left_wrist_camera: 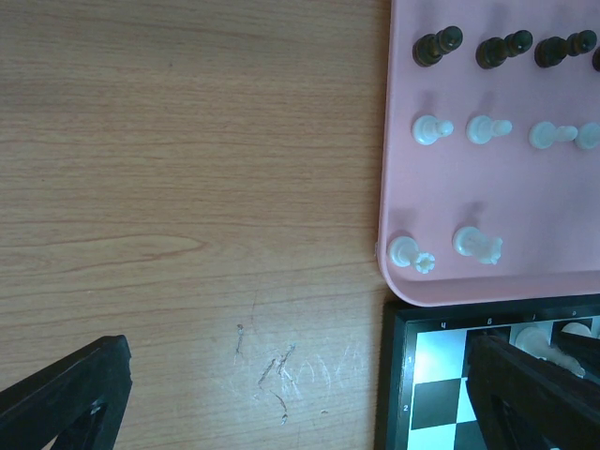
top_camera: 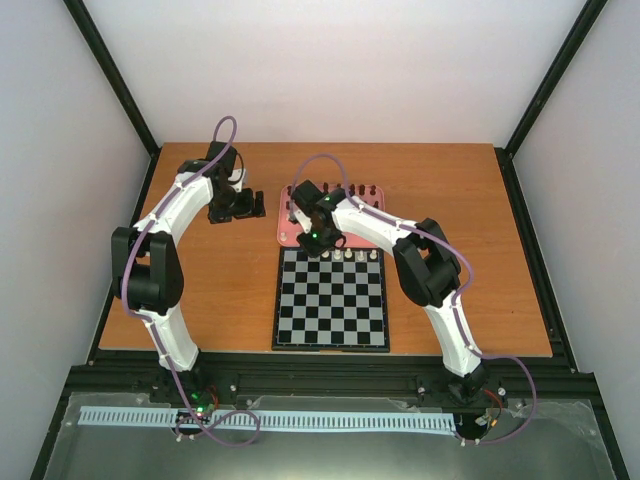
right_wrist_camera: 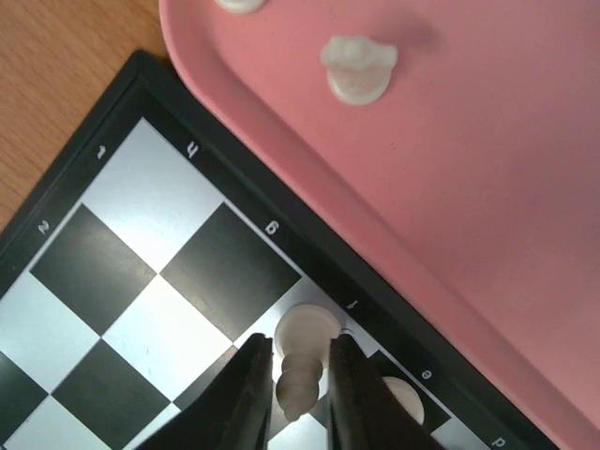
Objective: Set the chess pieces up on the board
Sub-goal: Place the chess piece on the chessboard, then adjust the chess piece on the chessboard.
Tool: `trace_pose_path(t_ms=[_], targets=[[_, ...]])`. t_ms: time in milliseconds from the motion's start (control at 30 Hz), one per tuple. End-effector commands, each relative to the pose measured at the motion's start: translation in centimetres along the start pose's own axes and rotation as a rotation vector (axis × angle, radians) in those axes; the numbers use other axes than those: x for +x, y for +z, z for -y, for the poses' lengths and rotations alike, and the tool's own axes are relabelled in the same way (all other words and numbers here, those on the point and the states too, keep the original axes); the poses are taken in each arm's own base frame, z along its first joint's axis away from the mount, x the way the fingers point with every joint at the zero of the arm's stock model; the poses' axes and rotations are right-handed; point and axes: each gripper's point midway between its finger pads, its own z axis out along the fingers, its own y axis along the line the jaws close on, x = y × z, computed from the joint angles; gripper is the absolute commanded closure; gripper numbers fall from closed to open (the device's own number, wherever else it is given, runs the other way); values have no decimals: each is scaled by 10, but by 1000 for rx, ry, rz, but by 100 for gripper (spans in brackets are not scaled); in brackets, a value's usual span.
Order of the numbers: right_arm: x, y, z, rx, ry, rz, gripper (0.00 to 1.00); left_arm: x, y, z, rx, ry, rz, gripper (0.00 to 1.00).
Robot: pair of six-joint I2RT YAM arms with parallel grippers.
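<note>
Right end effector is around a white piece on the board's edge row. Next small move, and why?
Probably open the right end effector slightly to release: the white piece looks upright on an edge-row square of the board, between the opening fingers, so it appears placed.

An orange-brown wooden tabletop is seen carrying 2 flat things. A square black-and-pale-grey checkered chessboard with a thin black border is laid near the front edge, roughly centred. A plain pink rounded-corner rectangular tray is set against the chessboard's far side (edges touching or very nearly so). Fine pale scratches are marked in the wood just left of the chessboard's far corner.
</note>
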Motion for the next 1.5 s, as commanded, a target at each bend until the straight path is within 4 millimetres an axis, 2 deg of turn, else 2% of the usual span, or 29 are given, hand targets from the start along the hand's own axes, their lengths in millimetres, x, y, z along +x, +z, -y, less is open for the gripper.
trace_pose_path(t_ms=[0, 100, 233, 600, 967, 1133, 1200, 1367, 1467], targets=[[4, -9, -2, 10, -14, 3, 79, -6, -10, 4, 14, -2, 41, 0], [1, -14, -2, 17, -14, 20, 71, -7, -11, 4, 17, -2, 44, 0], [-3, -22, -2, 22, -19, 46, 67, -7, -11, 5, 19, -2, 43, 0], [-14, -38, -4, 18, -37, 92, 67, -8, -13, 6, 23, -5, 47, 0], [-29, -68, -1, 57, -21, 158, 64, -9, -12, 7, 27, -5, 46, 0], [-37, -81, 8, 106, -12, 200, 61, -8, -13, 6, 24, -4, 47, 0], [-37, -75, 15, 117, 5, 175, 64, -8, -12, 6, 23, -4, 45, 0], [-39, -62, 34, 112, 80, 134, 86, -8, -12, 5, 18, -2, 45, 0], [-38, -52, 45, 96, 121, 96, 92, -8, -12, 4, 15, 0, 46, 0]])
